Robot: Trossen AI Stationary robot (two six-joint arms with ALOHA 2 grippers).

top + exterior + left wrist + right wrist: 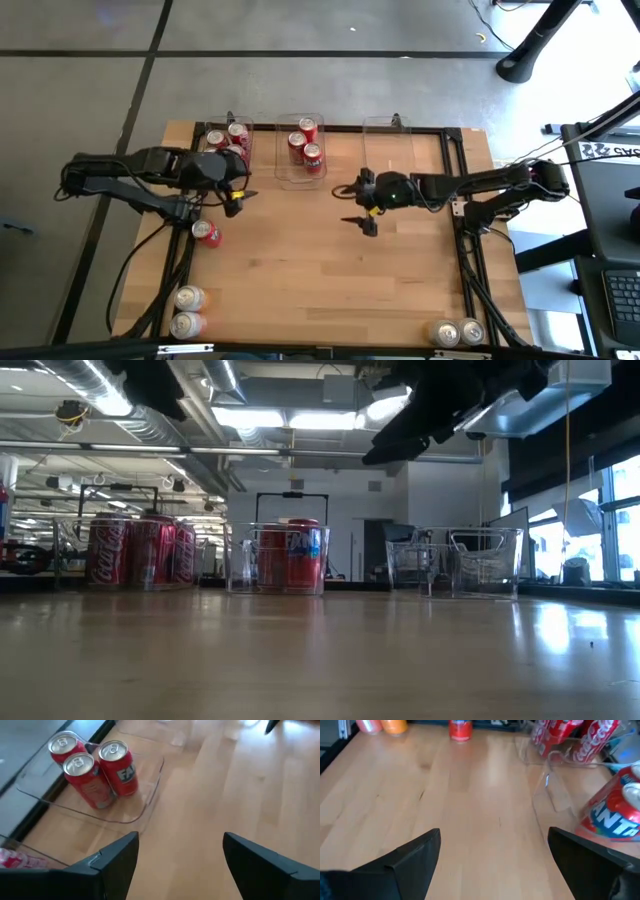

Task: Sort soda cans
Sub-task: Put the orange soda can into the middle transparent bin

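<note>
Both pincers hang released and empty: left pincer (238, 192) at eight o'clock of the middle bin (280, 150), right pincer (358, 205) at five.

Eleven soda cans (207, 233), three clear bins (388, 128), two arms (150, 168)

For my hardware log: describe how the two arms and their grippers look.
Both arms are dark, nearly black, built of jointed segments with dark cables running along them. The left gripper carries a small yellow mark. The right gripper is dark, with a small yellow mark too. In the wrist views the fingers are broad, flat, wedge-shaped and matte black.
</note>
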